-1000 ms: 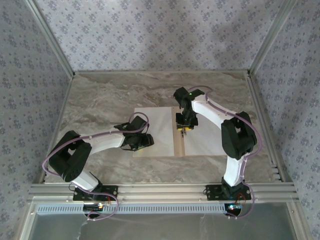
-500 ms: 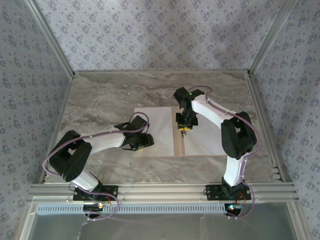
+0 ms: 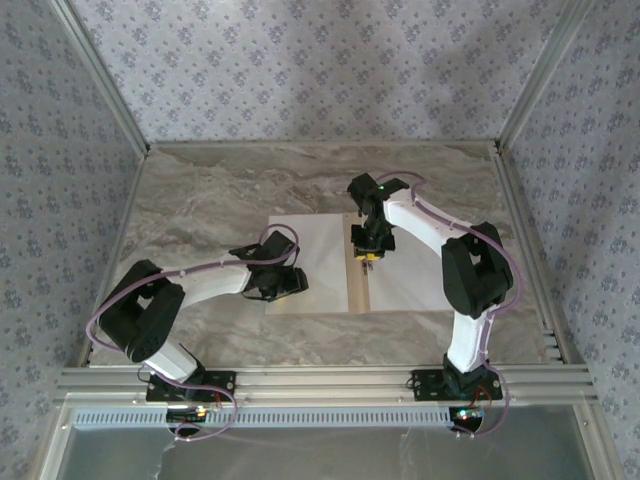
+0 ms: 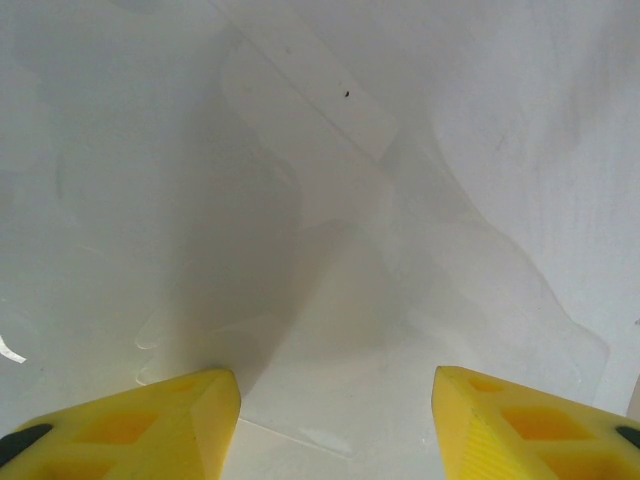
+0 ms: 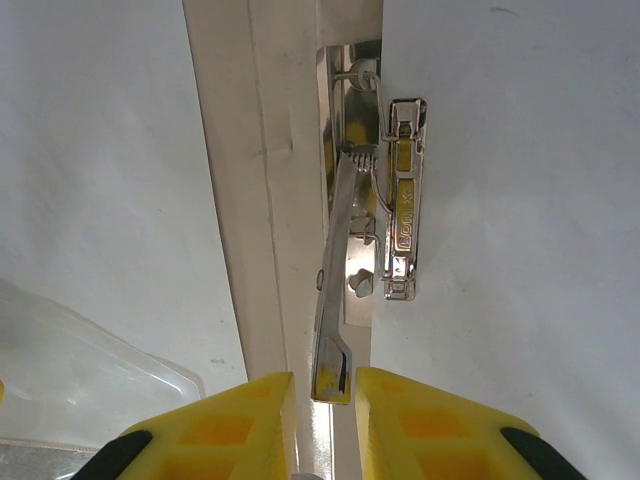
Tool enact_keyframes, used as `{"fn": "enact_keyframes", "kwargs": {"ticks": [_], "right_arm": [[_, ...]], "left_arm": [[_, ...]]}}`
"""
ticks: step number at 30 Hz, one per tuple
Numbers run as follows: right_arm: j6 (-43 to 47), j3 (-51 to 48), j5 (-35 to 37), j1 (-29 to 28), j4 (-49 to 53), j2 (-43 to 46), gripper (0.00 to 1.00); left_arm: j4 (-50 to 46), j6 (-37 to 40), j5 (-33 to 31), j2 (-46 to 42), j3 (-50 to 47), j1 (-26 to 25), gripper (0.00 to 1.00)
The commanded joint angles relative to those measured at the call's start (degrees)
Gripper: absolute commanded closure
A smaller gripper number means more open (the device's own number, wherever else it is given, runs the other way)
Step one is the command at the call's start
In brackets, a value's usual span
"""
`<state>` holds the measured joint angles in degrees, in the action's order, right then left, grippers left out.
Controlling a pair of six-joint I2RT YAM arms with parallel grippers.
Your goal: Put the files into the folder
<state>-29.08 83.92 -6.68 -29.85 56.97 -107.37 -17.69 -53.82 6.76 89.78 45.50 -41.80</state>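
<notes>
Right gripper [image 5: 325,388] sits low over the spine of the flat tan cardboard folder [image 3: 360,298] - its yellow fingers [image 5: 215,420] are drawn close together, one on each side of the tip of a slim silver metal lever [image 5: 335,260]. Thin slivers of background show on both sides of that tip, so I cannot tell whether they actually pinch it. The lever runs up to a shiny metal clip [image 5: 405,200] fixed along the spine, just beside the edge of the right-hand sheet.

Now the files: two plain white paper sheets, lying flat on the open folder. The left white sheet [image 3: 318,250] covers the left leaf and the right white sheet [image 3: 412,285] covers the right leaf, with the bare tan spine between them and a tan margin showing along the near edge.

Over to the left gripper [image 4: 337,385] - its yellow fingers [image 4: 170,425] stand well apart, nothing between them, hovering close over white paper with faint glossy, see-through shapes lying across it. From above, this gripper [image 3: 290,283] hangs at the near left corner of the left white sheet.

In the right wrist view, a clear plastic edge [image 5: 120,355] curves over the left white sheet, near the left finger.

Around it all, the grey-brown marbled table [image 3: 220,190], floral papered walls [image 3: 320,70] and an aluminium rail [image 3: 320,378] carrying both arm bases.
</notes>
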Motion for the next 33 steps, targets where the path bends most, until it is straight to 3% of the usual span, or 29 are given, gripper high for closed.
{"fn": "enact_keyframes", "kwargs": {"ticks": [1, 10, 33], "right_arm": [[-0.31, 0.46, -0.36, 0.47, 0.94, -1.26, 0.77], [-0.27, 0.53, -0.35, 0.61, 0.71, -2.04, 0.82], [0.69, -0.4, 2.68, -0.03, 2.18, -2.75, 0.86]], "left_arm": [[-5.24, 0.69, 0.1, 2.39, -1.11, -0.74, 0.44], [-4.98, 0.56, 0.18, 2.51, -1.61, -0.73, 0.44], [-4.98, 0.65, 0.18, 2.93, -1.54, -0.71, 0.44]]}}
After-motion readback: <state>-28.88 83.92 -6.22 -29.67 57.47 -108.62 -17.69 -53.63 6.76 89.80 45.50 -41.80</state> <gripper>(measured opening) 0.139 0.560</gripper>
